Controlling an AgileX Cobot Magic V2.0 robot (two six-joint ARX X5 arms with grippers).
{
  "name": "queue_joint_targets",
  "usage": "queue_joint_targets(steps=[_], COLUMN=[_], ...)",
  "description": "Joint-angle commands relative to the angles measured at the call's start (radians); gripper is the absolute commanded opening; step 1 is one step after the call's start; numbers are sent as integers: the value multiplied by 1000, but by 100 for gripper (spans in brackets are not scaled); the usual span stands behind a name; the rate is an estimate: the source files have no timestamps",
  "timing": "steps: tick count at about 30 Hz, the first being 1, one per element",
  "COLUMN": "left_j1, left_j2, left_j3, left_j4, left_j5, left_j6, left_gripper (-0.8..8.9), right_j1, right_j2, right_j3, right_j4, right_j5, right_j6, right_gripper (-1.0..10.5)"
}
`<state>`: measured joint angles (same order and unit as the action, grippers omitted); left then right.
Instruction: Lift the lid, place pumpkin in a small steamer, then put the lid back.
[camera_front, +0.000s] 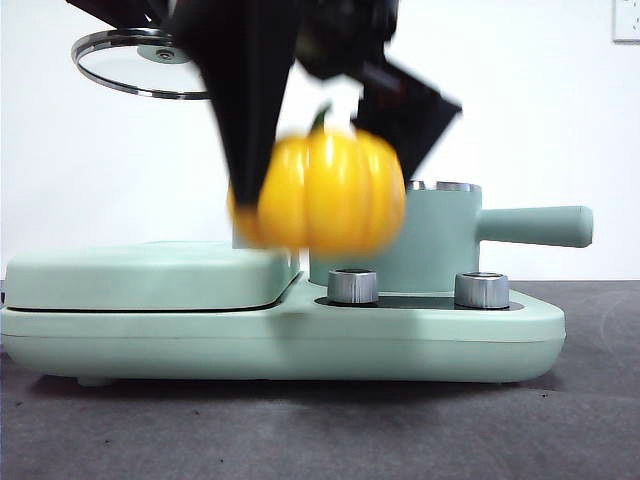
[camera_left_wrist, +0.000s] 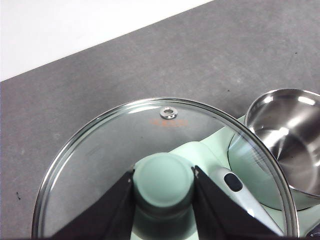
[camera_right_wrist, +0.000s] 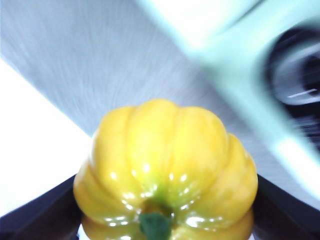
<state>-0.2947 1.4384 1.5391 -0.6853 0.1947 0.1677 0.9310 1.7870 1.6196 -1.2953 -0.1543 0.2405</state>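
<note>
Pumpkin (camera_front: 330, 192): your right gripper (camera_right_wrist: 165, 200) clamps it, airborne beside small steamer (camera_front: 432, 238). Lid (camera_left_wrist: 165, 170): left gripper (camera_left_wrist: 164, 187) pinches its knob, aloft.

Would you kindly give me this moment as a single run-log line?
left gripper: shut on lid knob, lid held aloft | right gripper: shut on pumpkin, airborne beside steamer | steamer: open, looks empty

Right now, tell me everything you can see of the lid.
The lid is a round disc of clear glass with a shiny steel rim, a small metal vent eyelet near the edge and a mint-green knob on top. The left claw grips that knob between its black jaws, holding the lid in the air, off the small steamer, whose steel inside lies open.
</note>
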Motion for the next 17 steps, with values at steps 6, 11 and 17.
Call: queue_joint_targets(steps=[6,11,17], left_j1=[-1,-1,-1], left_j2=[-10,-10,-10], left_j3=[26,26,26], left_j4=[27,27,27], left_j5=[4,4,4], left_j6=[-10,-22,-23], left_gripper=[53,53,53], right_j1=[-170,-294,-377], right_j2=[18,48,162], right_j3=[241,320,447], right_j4=[-64,-64,-82], right_j5=[33,32,32], right_j6=[-78,-121,-163], right_gripper=[317,317,317])
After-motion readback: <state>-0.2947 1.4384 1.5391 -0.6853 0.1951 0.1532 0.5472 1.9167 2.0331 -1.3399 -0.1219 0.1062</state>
